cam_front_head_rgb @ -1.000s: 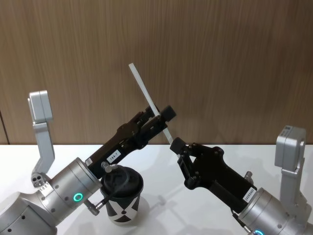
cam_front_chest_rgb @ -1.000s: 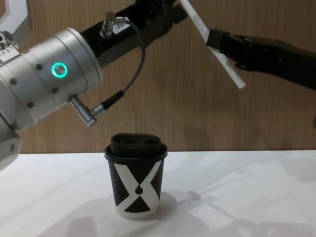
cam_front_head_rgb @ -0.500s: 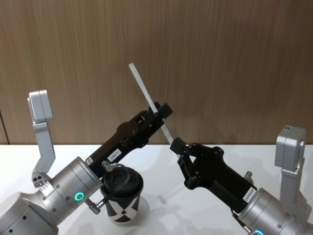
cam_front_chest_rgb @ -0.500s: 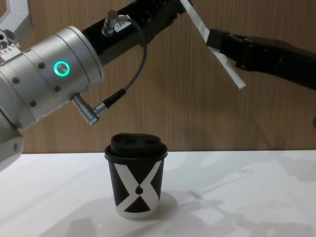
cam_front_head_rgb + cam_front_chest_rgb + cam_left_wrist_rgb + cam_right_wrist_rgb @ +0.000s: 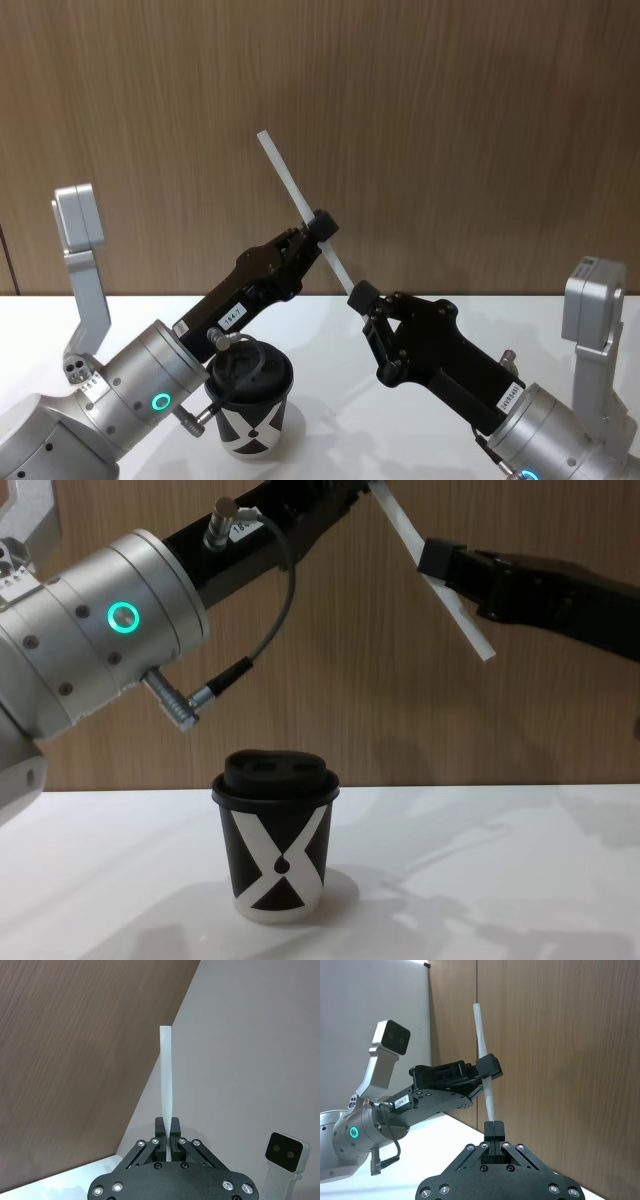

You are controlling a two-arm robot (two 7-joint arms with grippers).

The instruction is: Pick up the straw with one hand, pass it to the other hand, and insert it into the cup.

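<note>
The white straw (image 5: 290, 180) hangs tilted in the air above the table, its top end leaning toward my left. My left gripper (image 5: 320, 226), on the silver wrist with the green ring, is shut on the straw's middle; in the left wrist view the straw (image 5: 166, 1080) rises from between its closed fingers (image 5: 161, 1129). My all-black right gripper (image 5: 358, 298) is shut on the straw lower down, and a short end of the straw (image 5: 470, 630) sticks out below it. The black cup (image 5: 278, 850) with the white X and domed lid stands upright on the table, below my left forearm.
A grey cable with a metal plug (image 5: 190, 702) hangs from my left wrist above the cup. The white table (image 5: 480, 880) stretches to the right of the cup. A wood-panelled wall (image 5: 480, 120) stands close behind.
My left gripper's fingers have closed onto the straw, their tip shifting left. The straw's top end has moved slightly left. The right gripper and the cup have stayed put.
</note>
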